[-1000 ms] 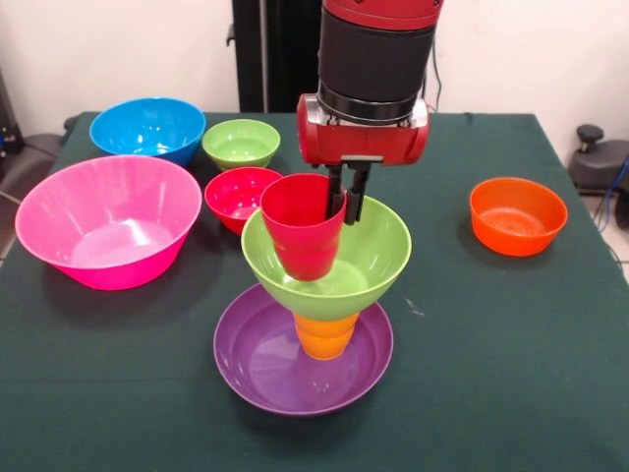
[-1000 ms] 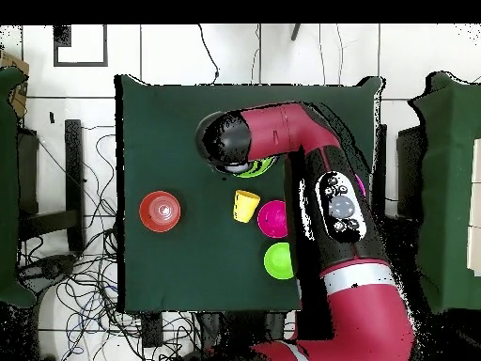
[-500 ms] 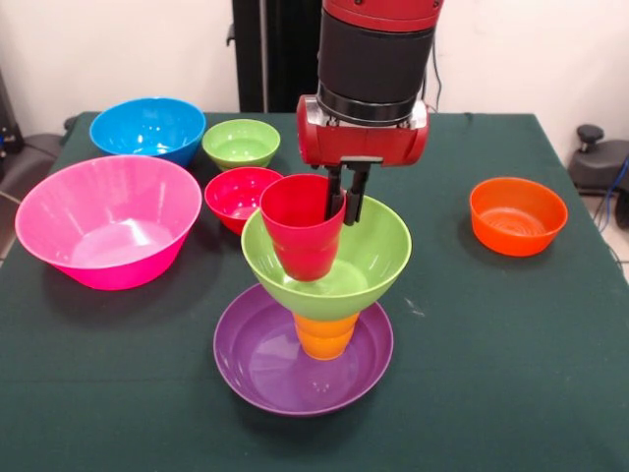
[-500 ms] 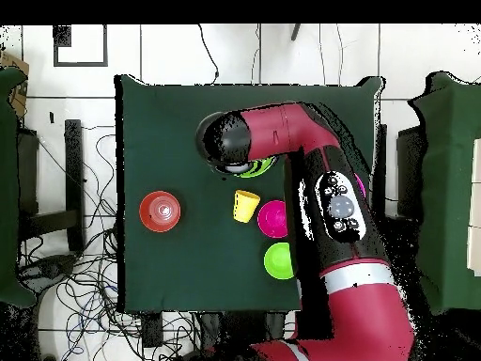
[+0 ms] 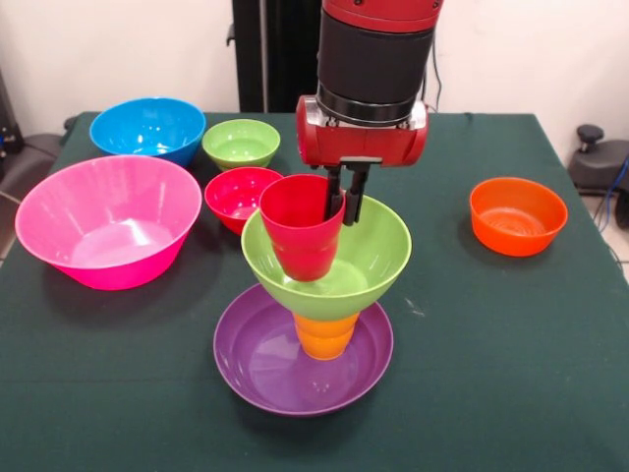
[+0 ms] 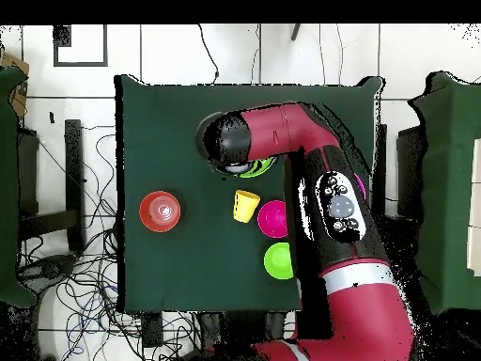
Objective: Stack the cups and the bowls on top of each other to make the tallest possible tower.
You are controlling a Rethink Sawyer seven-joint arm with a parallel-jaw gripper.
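— What's laid out on the surface [image 5: 511,374], starting from the left?

— At the left edge sits the big pink bowl [image 5: 108,221], with the blue bowl [image 5: 147,128] behind it. Next along come the small green bowl [image 5: 241,144] and, just in front of it, the small red bowl [image 5: 236,197]. All four stand upright and empty.

— And the tower?

— It's in the middle, toward the near side. The purple bowl [image 5: 265,364] is the base. An orange cup [image 5: 326,334] stands in it, and the large lime green bowl [image 5: 378,256] rests on top of that cup.

— Where's the red cup?

— The red cup [image 5: 303,228] is held over the left part of the lime bowl, its lower half down inside the bowl's rim. I can't tell whether its bottom touches the bowl. It leans slightly.

— How is the gripper holding it?

— The gripper [image 5: 345,202] comes straight down from the red and black arm [image 5: 373,69], and its two dark fingers are clamped on the cup's right-hand wall, one inside the rim and one outside.

— Anything further right?

— The small orange bowl [image 5: 518,215] stands alone, well apart from the tower.

— From above?

— The arm covers most of the stack; only a sliver of lime green shows. A yellow cup [image 6: 245,205] lies clear of the arm, near the middle of the cloth.
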